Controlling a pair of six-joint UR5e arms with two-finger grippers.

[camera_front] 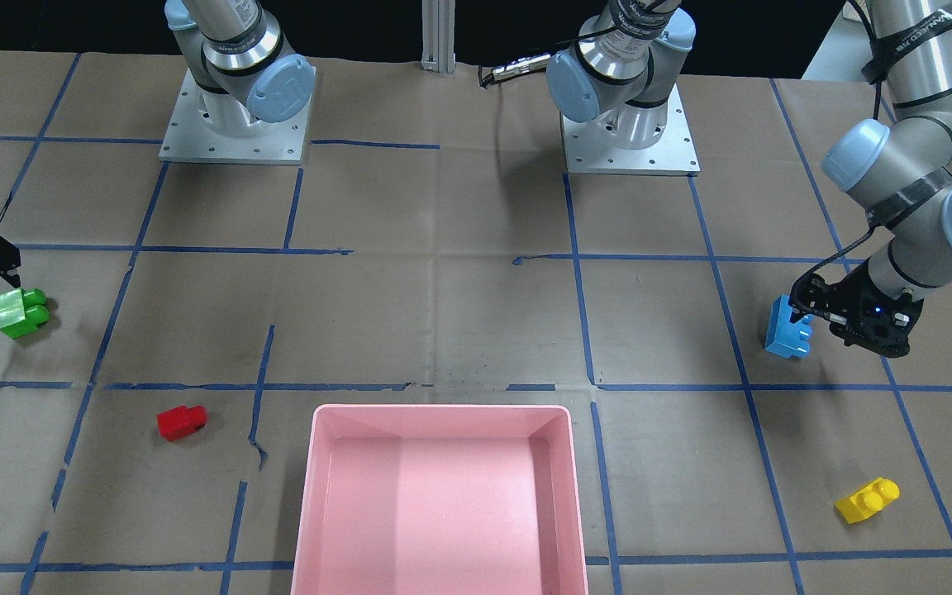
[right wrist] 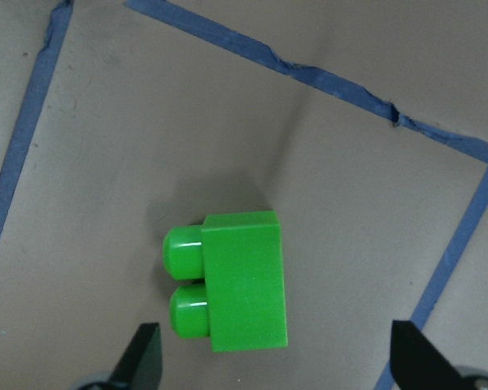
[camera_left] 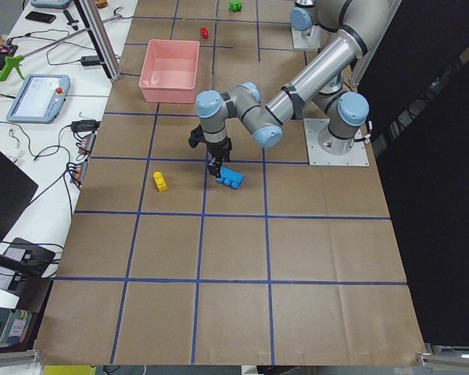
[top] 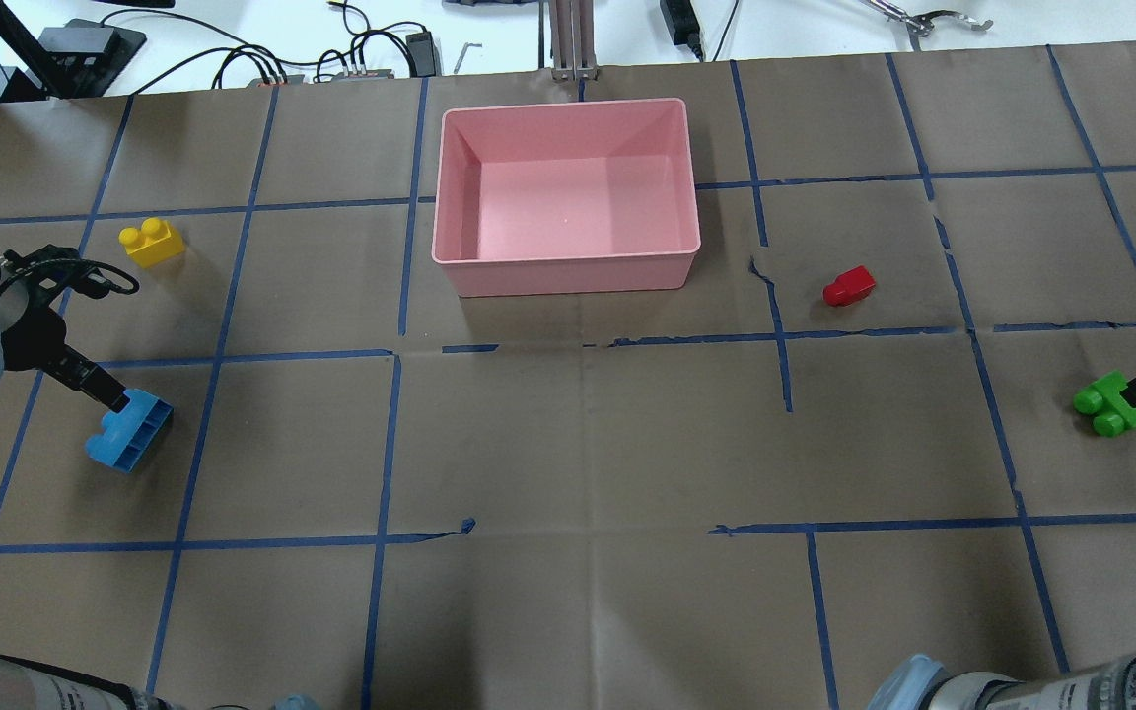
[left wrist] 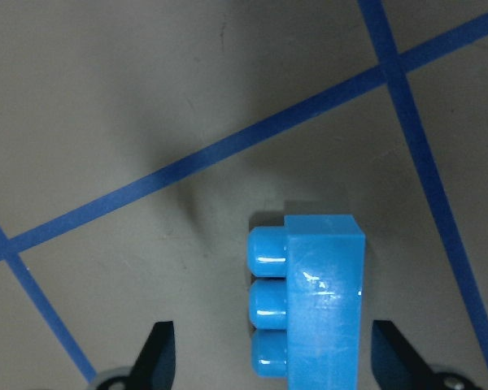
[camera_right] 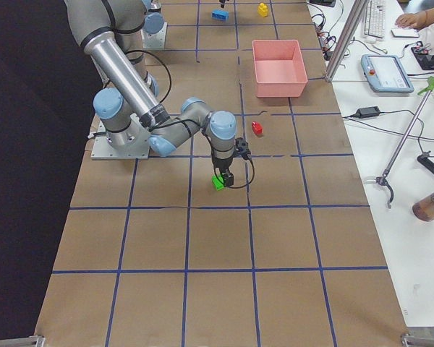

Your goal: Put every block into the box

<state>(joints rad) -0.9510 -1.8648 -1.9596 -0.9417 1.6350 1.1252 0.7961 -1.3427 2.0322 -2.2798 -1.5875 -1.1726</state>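
Observation:
The blue three-stud block point(left wrist: 321, 301) lies on its side on the table point(top: 568, 444) at the robot's far left point(top: 129, 430). My left gripper point(left wrist: 278, 361) is open just above it, a finger on each side. The green two-stud block point(right wrist: 240, 280) lies on its side at the far right point(top: 1110, 402). My right gripper point(right wrist: 276, 357) is open over it. The red block point(top: 848, 287) lies right of the pink box point(top: 568, 261), the yellow block point(top: 151, 243) left of it. The box holds nothing.
Blue tape lines grid the brown paper table cover. The two arm bases point(camera_front: 235, 124) stand on the robot's side. Cables and tools point(top: 351, 59) lie beyond the far edge, behind the box.

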